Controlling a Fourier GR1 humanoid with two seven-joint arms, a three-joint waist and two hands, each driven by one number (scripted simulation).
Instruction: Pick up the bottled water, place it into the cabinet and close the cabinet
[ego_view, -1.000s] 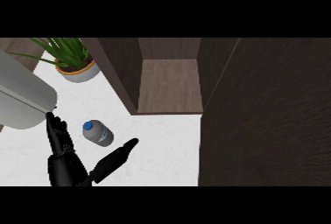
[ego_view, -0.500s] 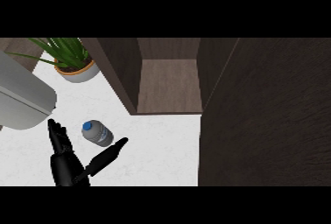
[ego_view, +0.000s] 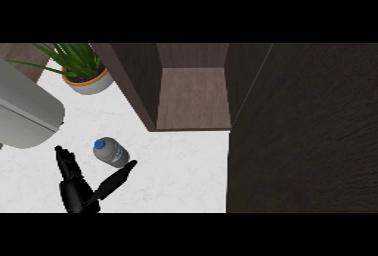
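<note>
Bottle: One bottled water (ego_view: 112, 152) stood on the white counter (ego_view: 177, 170), blue cap up, in front of the open cabinet (ego_view: 193, 97) and a bit to its left.

Bottle and fingers: The bottle sat in the gap between the hand's fingers (ego_view: 68, 161) and its thumb (ego_view: 118, 179). The fingers were to its left and the thumb was just below and to its right. The thumb tip was very near the bottle's lower edge; whether it touched could not be told.

Hand: One black hand (ego_view: 77, 194) showed at the lower left of the view. Which hand it was could not be told. It came up from the bottom edge with its fingers straight and pointing away from the robot. The thumb was spread wide to the right. The hand was wide open and held nothing.

Cabinet: One cabinet, with its dark door (ego_view: 303, 130) swung open on the right side.

Other things: One potted plant (ego_view: 83, 70) stood at the top left. One big grey rounded shape (ego_view: 26, 112) lay at the left edge.
</note>
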